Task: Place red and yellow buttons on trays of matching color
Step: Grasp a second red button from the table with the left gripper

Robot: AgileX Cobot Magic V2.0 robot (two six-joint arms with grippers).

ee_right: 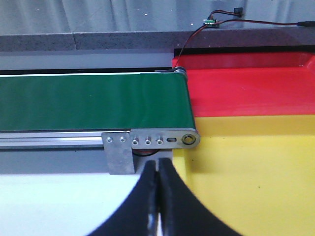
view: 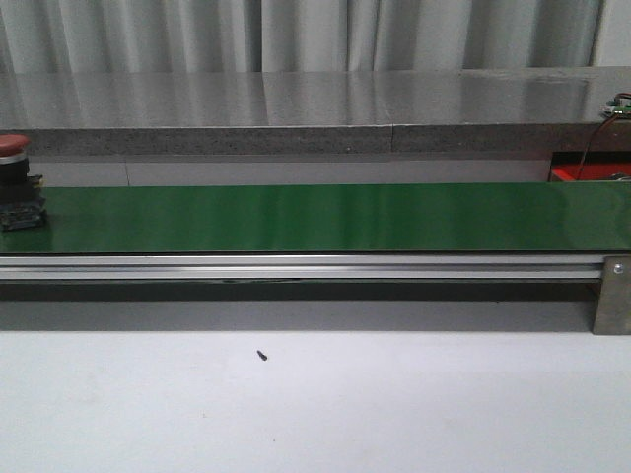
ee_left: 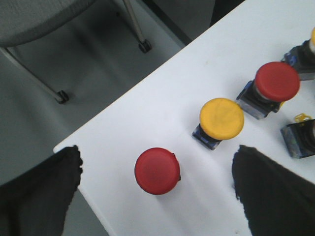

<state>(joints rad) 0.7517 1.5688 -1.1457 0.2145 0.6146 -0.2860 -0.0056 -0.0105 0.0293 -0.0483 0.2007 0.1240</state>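
Green conveyor belt (view: 325, 217), spanning the front view on an aluminium rail (view: 296, 266); one red button (view: 12, 150) on a dark base rides it at the 9 o'clock edge. White tabletop (view: 315, 404) in front, with a small dark speck (view: 261, 355).

Left claw (ee_left: 157, 196): fingers (ee_left: 44, 196) spread wide, holding nothing, poised over a red button (ee_left: 157, 170) near the tabletop corner. Beyond it stand a yellow button (ee_left: 221, 118) and another red button (ee_left: 277, 81); further switch bodies at the frame edge.

Right claw (ee_right: 158, 196): fingers pressed together, empty, near the belt's end bracket (ee_right: 120, 152). Red tray (ee_right: 246, 86) and yellow tray (ee_right: 256, 162) adjoin, just beside the belt end, no buttons visible on them.
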